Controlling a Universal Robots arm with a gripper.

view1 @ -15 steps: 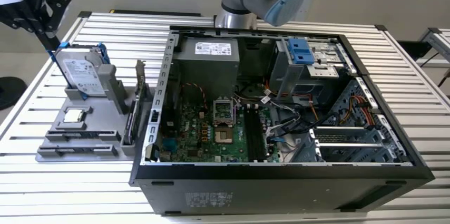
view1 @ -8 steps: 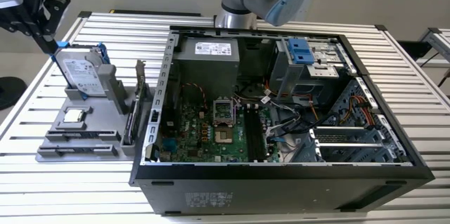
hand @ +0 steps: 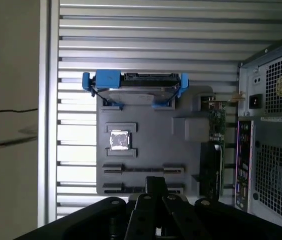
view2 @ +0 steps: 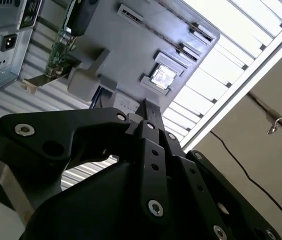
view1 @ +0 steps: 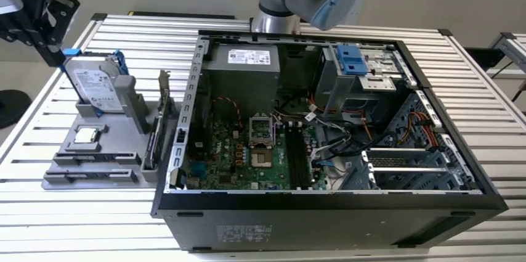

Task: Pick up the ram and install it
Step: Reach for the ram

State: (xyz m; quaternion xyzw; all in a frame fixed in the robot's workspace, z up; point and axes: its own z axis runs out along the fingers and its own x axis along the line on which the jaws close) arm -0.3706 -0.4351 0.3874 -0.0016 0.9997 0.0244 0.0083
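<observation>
My gripper hangs high over the grey parts tray on the exterior view's left, on the near side of the hard drive. In both wrist views its black fingers meet in one bar with nothing between them. On the tray's near end, two long holders each show a thin dark strip seen edge-on. I cannot tell for sure whether either strip is the ram. The open computer case lies beside the tray, its motherboard's long dark memory slots facing up.
The tray also carries a hard drive in a blue bracket, a square silver CPU chip and an upright expansion card next to the case wall. Cables and a drive cage crowd the case. The slatted table's edge runs close by.
</observation>
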